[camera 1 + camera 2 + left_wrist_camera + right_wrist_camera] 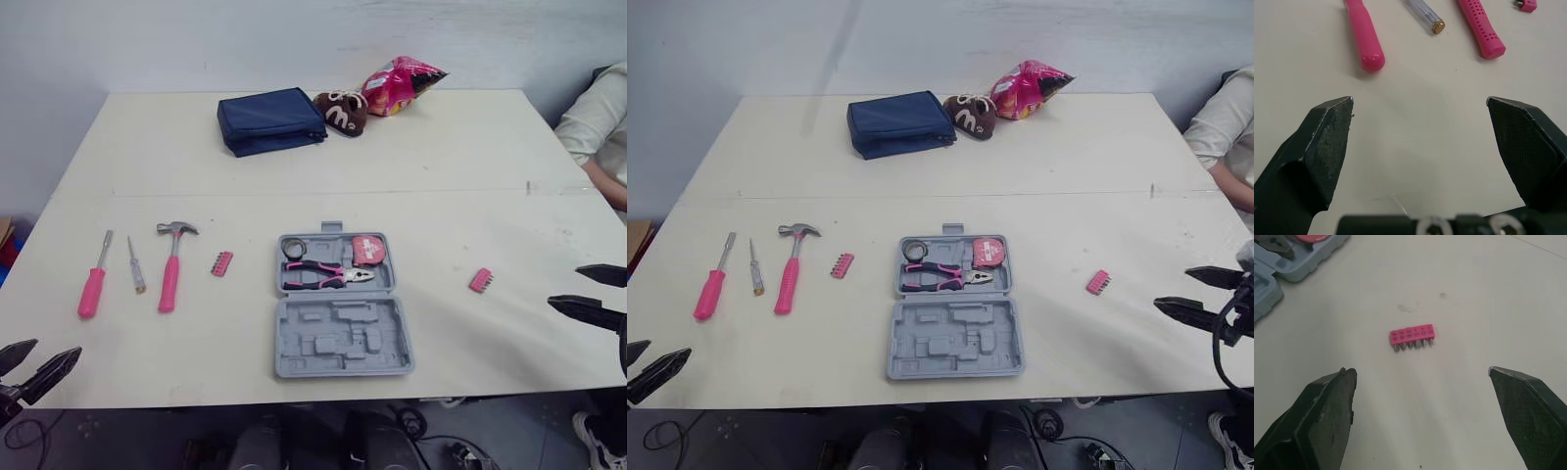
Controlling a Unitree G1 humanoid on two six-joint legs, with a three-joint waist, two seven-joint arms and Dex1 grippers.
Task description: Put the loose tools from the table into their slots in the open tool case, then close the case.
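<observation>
While the right pincer gapes empty, the thin pink bit strip lies just ahead of it on the desk; closing too high could flick it away. The left pincer, also apart, faces the screwdriver.

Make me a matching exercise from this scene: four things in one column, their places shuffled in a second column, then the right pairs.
Column 1
1. hammer
2. pliers
3. navy pouch
4. right end effector

Column 2
A. in the far half of the open tool case
B. near the far edge of the table
C. on the table, left of the case
D. open, right of the case

Pairs: 1-C, 2-A, 3-B, 4-D.
</observation>
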